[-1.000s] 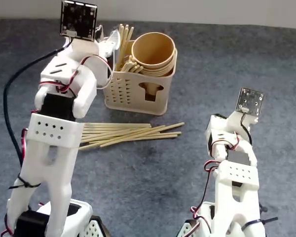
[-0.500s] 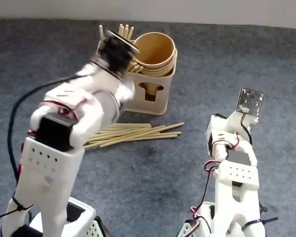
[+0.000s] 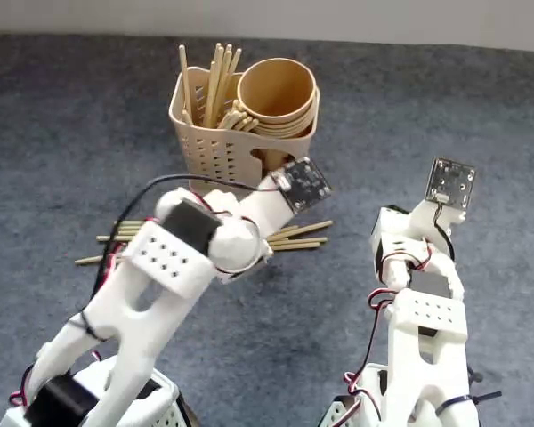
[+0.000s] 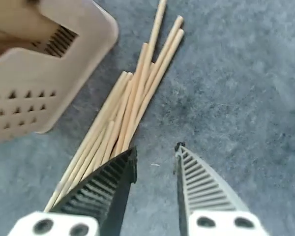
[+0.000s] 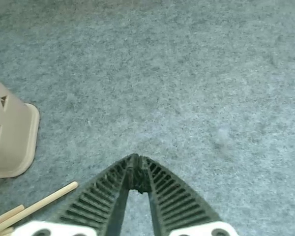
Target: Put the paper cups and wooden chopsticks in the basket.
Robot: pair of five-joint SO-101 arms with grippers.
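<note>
**Grey carpet (image 3: 463, 98), wooden chopsticks (image 4: 135, 98) loose beside a basket (image 3: 215, 165)**

Grey carpet covers the table. The cream basket holds stacked paper cups (image 3: 276, 89) and some upright sticks (image 3: 215, 80). More wooden chopsticks lie bundled just beside it. The left gripper (image 4: 156, 148) hovers over their ends, jaws parted, empty. The right gripper (image 5: 136, 160) is pinched closed, empty. Best to straddle the bundle crosswise nearer its middle, so it lifts level.

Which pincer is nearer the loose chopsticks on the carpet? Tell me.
Left. The left pincer hangs open over the loose chopsticks; the right pincer is shut, off past their tips.
</note>
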